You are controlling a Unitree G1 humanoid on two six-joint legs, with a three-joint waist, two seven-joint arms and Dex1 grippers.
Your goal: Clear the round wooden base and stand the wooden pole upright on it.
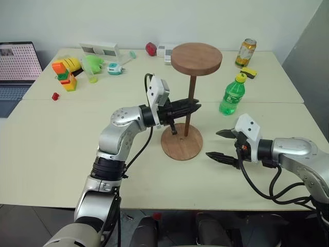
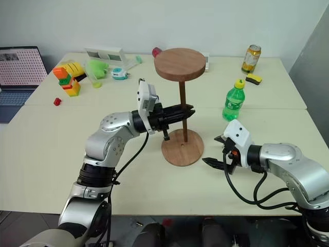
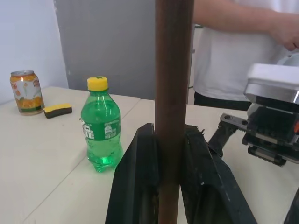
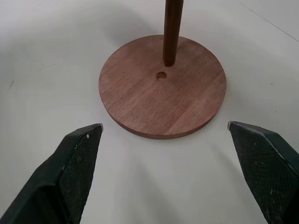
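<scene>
The round wooden base [image 1: 181,141] lies flat on the table [image 1: 61,154] just right of centre in the head views, with nothing lying on it, so the clearing part looks done and the standing step is in hand. The left tool [image 1: 186,108] is pinched on the wooden pole [image 1: 190,103] about halfway up its shaft and holds it upright, its fixed disc at the top. In the right wrist view the pole's lower end [image 4: 170,58] sits just beside the centre hole [image 4: 160,75], not in it; whether it touches the wood I cannot tell. The right tool [image 1: 222,144] hangs spread wide, low at the right of the base, gripping nothing. Next, I judge, the pole's foot has to shift over the hole and go straight down, while the right tool may steady the base.
</scene>
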